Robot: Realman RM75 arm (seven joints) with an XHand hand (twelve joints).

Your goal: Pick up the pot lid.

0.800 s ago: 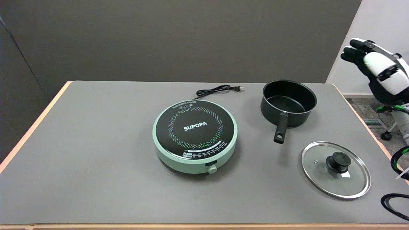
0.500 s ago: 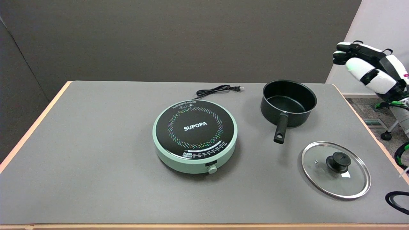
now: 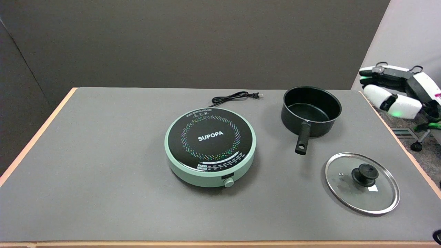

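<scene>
The lid lies flat on the table near its right edge, toward the near right corner. It is clear glass inside a metal rim, with a black knob standing up at its middle and a small vent hole left of the knob. Nothing touches it.

Farther back along the same side stands the pot — black, uncovered, upright — close to the far right corner. Its handle points toward the near edge, and the handle's end stops short of the lid's rim, apart from it.

At the middle of the table sits the cooker, a round pale-green body with a black top that reads SUPOPA inside a ring of coloured dots. A small dial faces the near edge. Behind it, by the far edge, a black cord lies coiled with its plug pointing right.

The right hand hangs in the air beyond the table's right edge, level with the pot and well apart from the lid. Its fingers stretch out toward the left, lying close alongside one another — not curled — and they hold nothing.
</scene>
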